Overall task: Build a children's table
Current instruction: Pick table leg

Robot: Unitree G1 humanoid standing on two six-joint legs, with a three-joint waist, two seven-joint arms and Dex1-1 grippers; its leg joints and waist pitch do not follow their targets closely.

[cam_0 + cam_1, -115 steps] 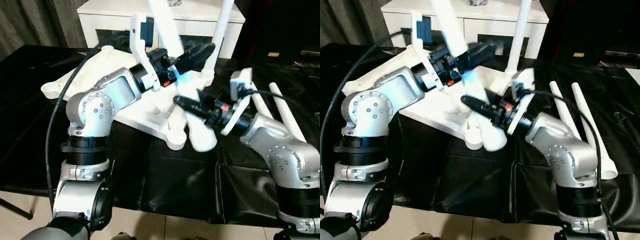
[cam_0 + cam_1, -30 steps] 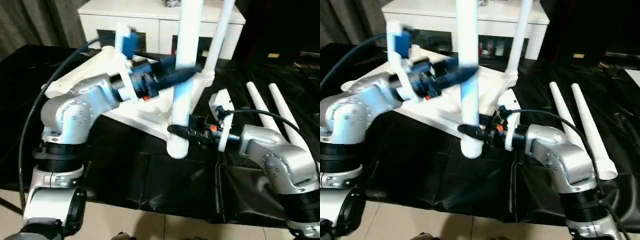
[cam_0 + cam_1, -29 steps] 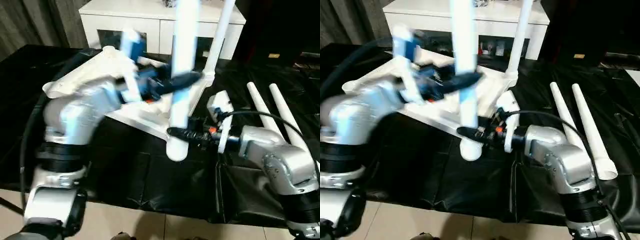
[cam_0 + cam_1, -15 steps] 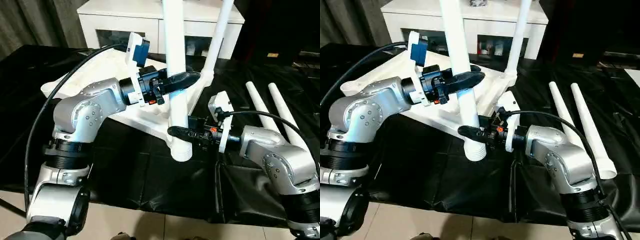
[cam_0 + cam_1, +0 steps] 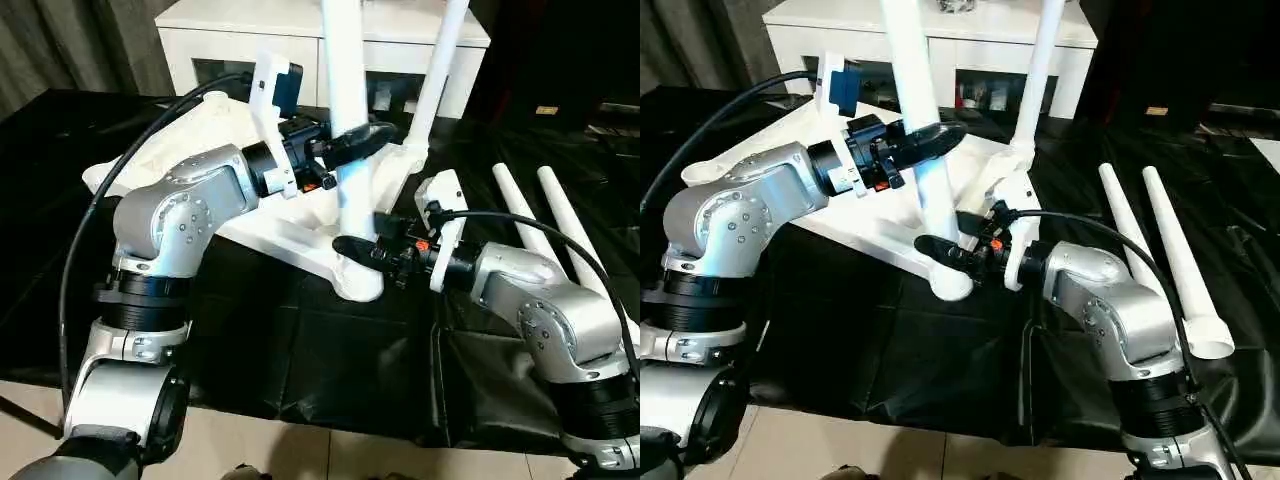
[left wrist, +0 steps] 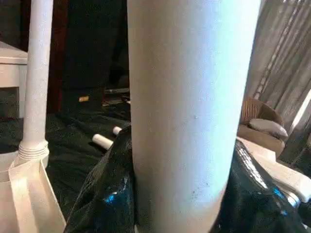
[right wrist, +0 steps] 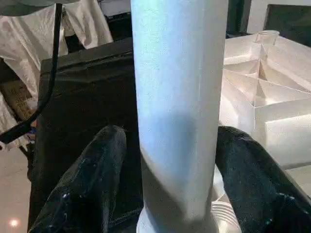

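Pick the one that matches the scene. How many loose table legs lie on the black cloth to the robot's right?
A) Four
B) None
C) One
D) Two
D: two loose legs lie side by side on the black cloth, apart from the tabletop, where one leg already stands in a far corner socket and another leg is upright between both grippers.

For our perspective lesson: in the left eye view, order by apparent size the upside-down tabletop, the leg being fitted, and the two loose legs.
1. tabletop
2. leg being fitted, nearer the camera
3. two loose legs, alike, so unranked
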